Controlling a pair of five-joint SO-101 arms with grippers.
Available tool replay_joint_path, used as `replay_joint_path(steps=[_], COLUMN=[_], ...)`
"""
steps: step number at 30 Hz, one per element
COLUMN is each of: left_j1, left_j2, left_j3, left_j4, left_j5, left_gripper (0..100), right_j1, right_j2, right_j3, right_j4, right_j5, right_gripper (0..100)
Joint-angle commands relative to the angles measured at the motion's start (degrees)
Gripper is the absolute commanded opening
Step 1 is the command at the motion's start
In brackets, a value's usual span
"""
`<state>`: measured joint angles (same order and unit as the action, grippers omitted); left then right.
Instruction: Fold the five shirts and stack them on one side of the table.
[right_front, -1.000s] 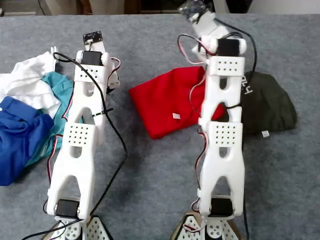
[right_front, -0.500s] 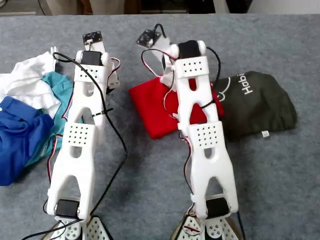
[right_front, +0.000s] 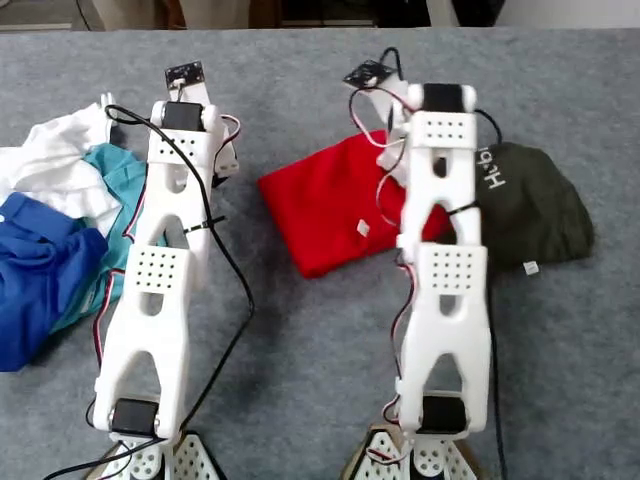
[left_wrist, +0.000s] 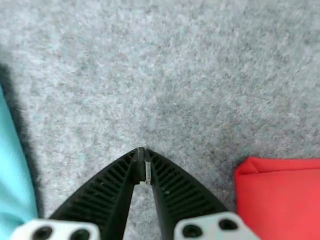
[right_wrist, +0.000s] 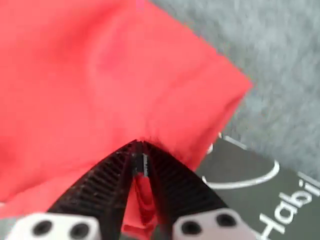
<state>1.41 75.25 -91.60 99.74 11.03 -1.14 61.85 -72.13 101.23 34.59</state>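
The right gripper (right_wrist: 139, 162) is closed and empty over the red shirt (right_front: 320, 205), which lies in the middle of the grey table (right_front: 300, 340), one edge over the dark shirt (right_front: 535, 215). The left gripper (left_wrist: 141, 167), its fingers together and holding nothing, hangs above bare table between the red shirt and the teal shirt (right_front: 120, 180).

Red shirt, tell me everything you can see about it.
The red shirt is plain soft cloth, folded into a rough rectangle that lies flat and askew on the grey table, between the two arms. A small white tag shows near its middle. The right gripper is shut and empty over the cloth near one corner. That side meets the dark shirt and seems to lap over its edge.
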Motion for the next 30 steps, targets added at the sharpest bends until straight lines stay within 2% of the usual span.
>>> replay_joint_path(steps=[1,5,9,14,22,26,30], left_j1=[-0.7,-0.7,-0.7,-0.7,-0.7,-0.7,-0.4], left_j2=[-0.8,-0.8,-0.8,-0.8,-0.8,-0.8,-0.8], left_j3=[-0.6,-0.6,-0.6,-0.6,-0.4,-0.5,-0.6], left_j4=[-0.7,-0.7,-0.7,-0.7,-0.7,-0.7,-0.7], left_j5=[-0.2,-0.2,-0.2,-0.2,-0.2,-0.2,-0.2], left_gripper=[2,2,2,2,2,2,2], right_j1=[3.1,5.9,11.4,14.9,13.9,16.5,12.5], right_j2=[-11.6,-20.9,-25.6,-26.6,-37.0,-47.8,-58.3], right_j3=[10.9,26.9,36.0,37.3,32.9,46.0,64.4], right_j4=[1.2,1.0,-3.3,-7.3,1.2,1.1,-1.1], right_j5=[0.7,5.1,6.5,6.3,-1.0,-2.0,-1.8], right_gripper=[0.2,0.2,0.2,0.2,0.2,0.2,0.2])
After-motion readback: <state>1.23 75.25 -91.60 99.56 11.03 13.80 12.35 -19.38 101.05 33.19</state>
